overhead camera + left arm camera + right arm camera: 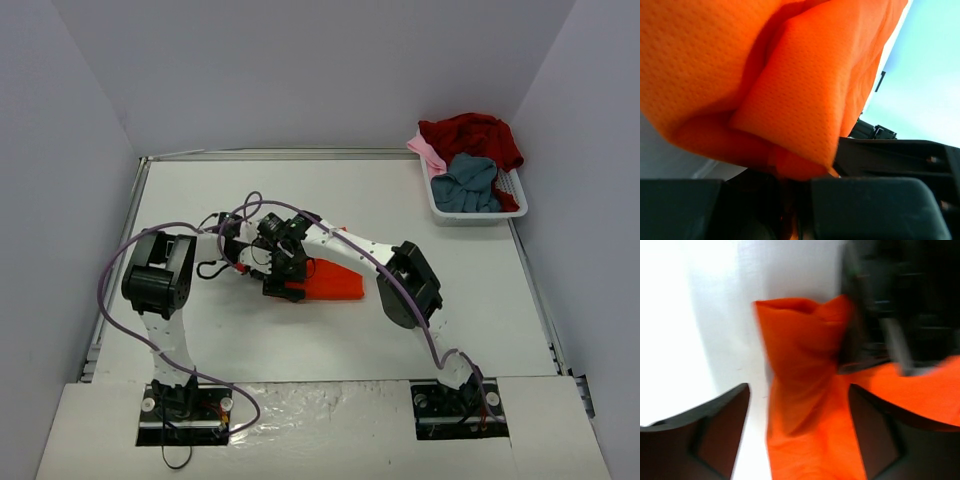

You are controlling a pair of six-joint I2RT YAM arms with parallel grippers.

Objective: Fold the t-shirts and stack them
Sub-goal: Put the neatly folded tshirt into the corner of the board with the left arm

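Observation:
A bright orange-red t-shirt (333, 284) lies bunched on the white table a little left of centre. In the left wrist view its mesh cloth (805, 85) fills about half the frame. My left gripper (792, 205) is shut on a fold of it at the shirt's left end, and shows from above as left gripper (248, 262). My right gripper (797, 435) stands open just above the same shirt (805, 390), with its dark fingers (715, 430) wide apart on either side of the cloth. In the top view the right gripper (287, 283) is right next to the left one.
A white slatted basket (512, 190) stands at the back right corner. It holds a dark red shirt (475, 135), a grey-blue shirt (467, 185) and a pink one (427, 152) over its left rim. Purple cables loop over both arms. Walls close in the table.

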